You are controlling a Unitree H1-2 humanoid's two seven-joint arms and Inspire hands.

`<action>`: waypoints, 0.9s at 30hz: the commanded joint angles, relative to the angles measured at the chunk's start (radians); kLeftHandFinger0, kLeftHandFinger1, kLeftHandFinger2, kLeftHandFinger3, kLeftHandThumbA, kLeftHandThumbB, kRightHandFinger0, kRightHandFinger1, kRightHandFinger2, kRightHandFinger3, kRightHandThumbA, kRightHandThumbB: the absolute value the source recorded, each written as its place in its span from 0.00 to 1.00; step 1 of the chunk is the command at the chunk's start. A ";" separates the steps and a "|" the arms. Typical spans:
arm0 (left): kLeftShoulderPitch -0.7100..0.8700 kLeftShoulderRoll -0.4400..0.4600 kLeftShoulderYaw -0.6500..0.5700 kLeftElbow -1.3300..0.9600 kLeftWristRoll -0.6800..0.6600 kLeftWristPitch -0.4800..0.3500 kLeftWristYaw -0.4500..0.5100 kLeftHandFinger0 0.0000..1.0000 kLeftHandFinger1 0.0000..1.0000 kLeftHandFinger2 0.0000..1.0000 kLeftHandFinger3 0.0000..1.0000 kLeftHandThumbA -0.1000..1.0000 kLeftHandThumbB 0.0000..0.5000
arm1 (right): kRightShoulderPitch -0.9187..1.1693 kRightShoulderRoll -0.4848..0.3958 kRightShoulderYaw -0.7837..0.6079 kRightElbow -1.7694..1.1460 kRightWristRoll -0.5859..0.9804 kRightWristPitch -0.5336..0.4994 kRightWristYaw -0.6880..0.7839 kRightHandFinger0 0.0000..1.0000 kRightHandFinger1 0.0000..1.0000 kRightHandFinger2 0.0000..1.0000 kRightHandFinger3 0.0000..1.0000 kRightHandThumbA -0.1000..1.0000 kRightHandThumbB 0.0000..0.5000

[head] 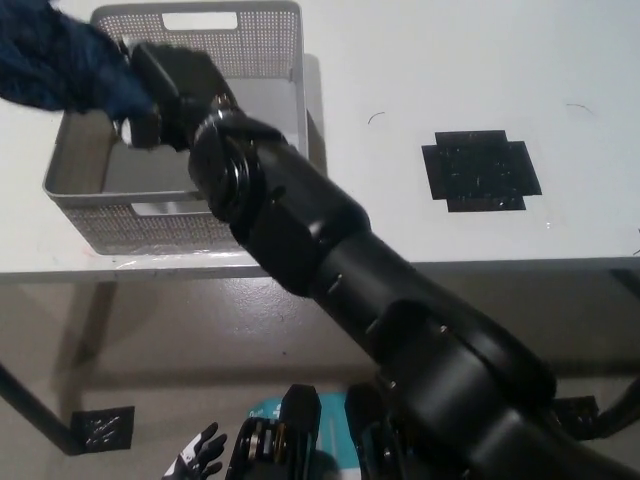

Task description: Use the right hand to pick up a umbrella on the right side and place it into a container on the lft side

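A single head view looks steeply down from above onto the white table [500, 60] and floor beneath.

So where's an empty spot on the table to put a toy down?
The white table is bare between the grey mesh basket and the black square mat, and behind the mat. It is crowded at the basket, where the black right hand holds the dark blue folded umbrella.

White table [480, 60]: grey mesh container [285, 40] at left, black square patch [481, 170] at right.
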 commanded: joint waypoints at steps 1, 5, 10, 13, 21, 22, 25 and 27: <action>0.004 0.020 -0.003 -0.032 0.021 -0.017 -0.009 1.00 1.00 1.00 1.00 1.00 0.03 | -0.124 0.002 -0.014 0.042 0.018 -0.004 0.006 0.62 1.00 1.00 1.00 0.68 0.50; -0.005 0.031 -0.002 -0.039 0.013 -0.005 -0.017 1.00 1.00 1.00 1.00 1.00 0.03 | -0.134 -0.027 -0.008 0.064 0.039 0.069 0.216 1.00 1.00 1.00 1.00 0.86 0.82; -0.011 0.040 -0.008 -0.032 -0.006 0.007 -0.030 1.00 1.00 1.00 1.00 1.00 0.11 | -0.092 -0.075 -0.004 0.044 0.044 0.064 0.243 1.00 1.00 1.00 1.00 1.00 0.82; -0.014 0.046 -0.008 -0.027 0.000 0.005 -0.032 1.00 1.00 1.00 1.00 1.00 0.14 | -0.083 -0.100 -0.004 0.037 0.046 0.058 0.261 1.00 1.00 1.00 1.00 1.00 0.90; -0.020 0.043 -0.013 -0.021 0.002 -0.008 -0.035 1.00 1.00 1.00 1.00 1.00 0.11 | -0.067 -0.159 -0.017 -0.045 0.052 0.041 0.245 1.00 1.00 1.00 1.00 1.00 0.93; -0.019 0.040 -0.013 -0.020 0.001 -0.010 -0.034 1.00 1.00 1.00 1.00 1.00 0.11 | -0.061 -0.168 -0.024 -0.071 0.057 0.039 0.244 1.00 1.00 1.00 1.00 1.00 0.91; -0.023 0.040 -0.011 -0.024 0.000 -0.007 -0.032 1.00 1.00 1.00 1.00 1.00 0.10 | -0.025 -0.222 -0.083 -0.242 0.103 0.018 0.252 1.00 1.00 1.00 1.00 1.00 0.84; -0.031 0.044 -0.008 -0.018 -0.002 -0.022 -0.033 1.00 1.00 1.00 1.00 1.00 0.05 | 0.017 -0.261 -0.139 -0.386 0.133 -0.004 0.238 1.00 1.00 1.00 1.00 1.00 0.81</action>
